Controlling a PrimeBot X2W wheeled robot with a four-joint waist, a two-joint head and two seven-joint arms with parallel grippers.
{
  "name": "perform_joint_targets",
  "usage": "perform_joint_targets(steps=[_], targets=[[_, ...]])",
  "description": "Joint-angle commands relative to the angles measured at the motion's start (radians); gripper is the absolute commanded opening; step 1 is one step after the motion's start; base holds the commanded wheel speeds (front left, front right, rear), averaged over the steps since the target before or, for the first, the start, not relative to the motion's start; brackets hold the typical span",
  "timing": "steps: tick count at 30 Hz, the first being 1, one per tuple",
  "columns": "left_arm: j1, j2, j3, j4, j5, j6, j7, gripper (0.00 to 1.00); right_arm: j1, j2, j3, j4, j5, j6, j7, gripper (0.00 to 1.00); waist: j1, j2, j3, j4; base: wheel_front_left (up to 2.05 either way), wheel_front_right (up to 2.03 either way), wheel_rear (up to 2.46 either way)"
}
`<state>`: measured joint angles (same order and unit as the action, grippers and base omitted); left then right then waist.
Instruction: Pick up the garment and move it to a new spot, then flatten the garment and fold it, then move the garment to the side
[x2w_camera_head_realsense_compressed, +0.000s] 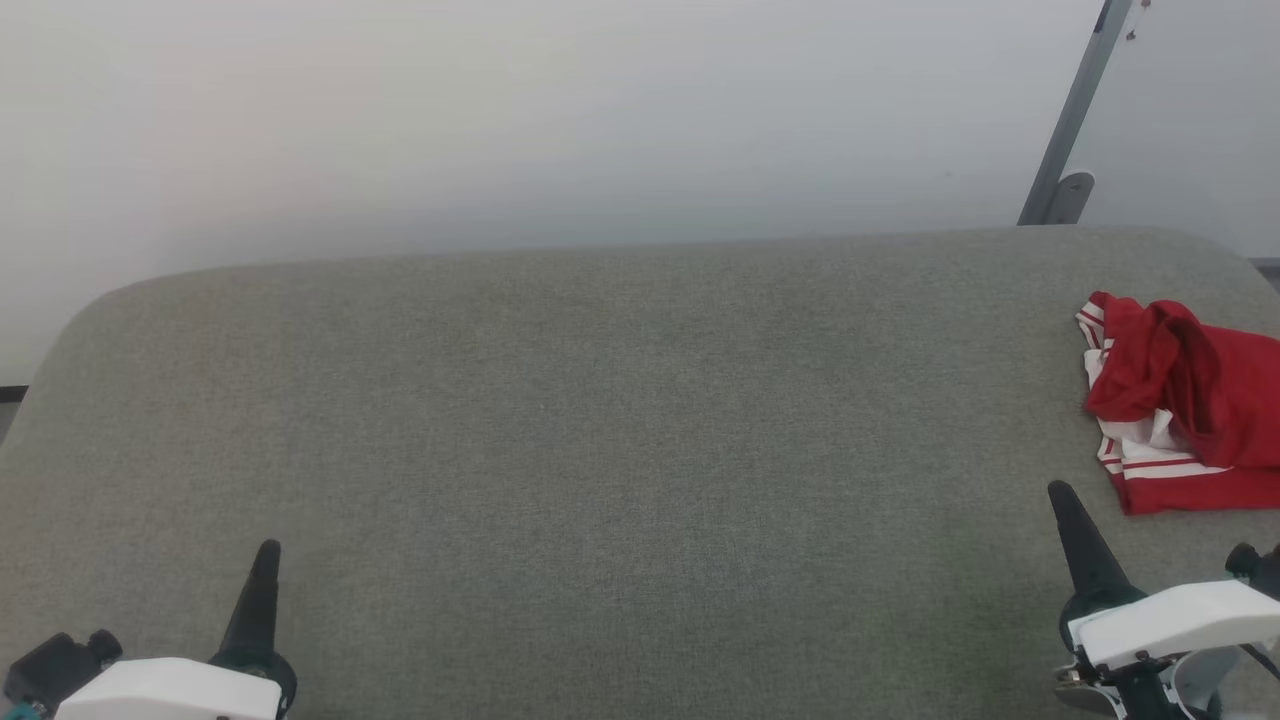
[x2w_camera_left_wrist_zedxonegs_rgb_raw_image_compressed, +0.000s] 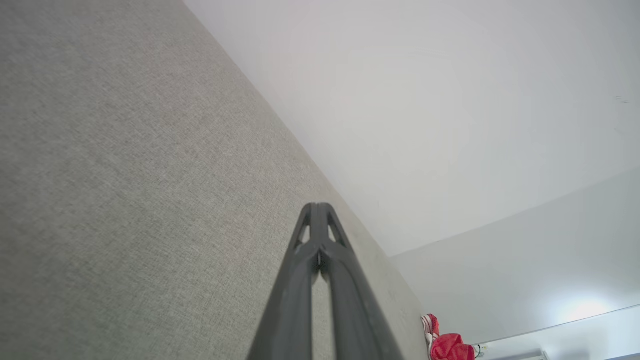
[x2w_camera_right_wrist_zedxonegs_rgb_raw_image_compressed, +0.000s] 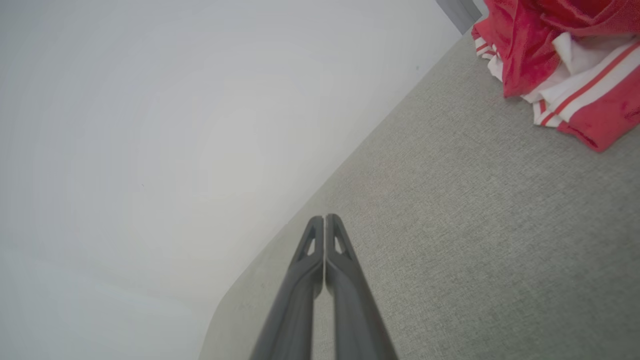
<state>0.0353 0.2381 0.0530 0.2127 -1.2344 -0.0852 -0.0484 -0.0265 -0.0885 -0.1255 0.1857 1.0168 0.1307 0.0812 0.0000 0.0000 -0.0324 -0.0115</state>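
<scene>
Right claw (x2w_camera_right_wrist_zedxonegs_rgb_raw_image_compressed: 325, 216) pinched, grey woven pad (x2w_camera_right_wrist_zedxonegs_rgb_raw_image_compressed: 450, 225), crumpled garment (x2w_camera_right_wrist_zedxonegs_rgb_raw_image_compressed: 520, 50) (maybe jersey)

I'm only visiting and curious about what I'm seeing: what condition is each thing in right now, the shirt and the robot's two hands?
garment: crumpled in a heap near the right edge of the table, not held.
left hand: shut, empty.
right hand: shut, empty, apart from the garment.
</scene>
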Motion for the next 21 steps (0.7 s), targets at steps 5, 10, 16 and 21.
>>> perform_joint_targets(steps=[5, 10, 16, 21], targets=[[-0.036, -0.012, 0.014, -0.004, -0.042, -0.011, 0.018, 0.0, -0.032, 0.003, 0.002, -0.003, 0.067, 0.0, 0.006, 0.0, 0.0, 0.0, 0.002, 0.001, 0.0, 0.0, 0.0], [-0.047, -0.03, 0.019, 0.0, -0.073, -0.015, 0.033, 0.0, -0.037, 0.006, 0.003, 0.003, 0.118, 0.0, 0.008, 0.0, 0.0, 0.0, 0.005, 0.002, 0.0, 0.0, 0.0], [-0.059, -0.049, 0.025, 0.004, -0.113, -0.019, 0.048, 0.0, -0.044, 0.01, 0.004, 0.01, 0.176, 0.0, 0.012, 0.0, 0.0, 0.0, 0.008, 0.003, 0.0, 0.0, 0.0], [-0.071, -0.065, 0.029, 0.006, -0.14, -0.022, 0.062, 0.0, -0.048, 0.014, 0.005, 0.016, 0.222, 0.0, 0.014, 0.0, 0.0, 0.0, 0.01, 0.003, 0.0, 0.0, 0.0]])
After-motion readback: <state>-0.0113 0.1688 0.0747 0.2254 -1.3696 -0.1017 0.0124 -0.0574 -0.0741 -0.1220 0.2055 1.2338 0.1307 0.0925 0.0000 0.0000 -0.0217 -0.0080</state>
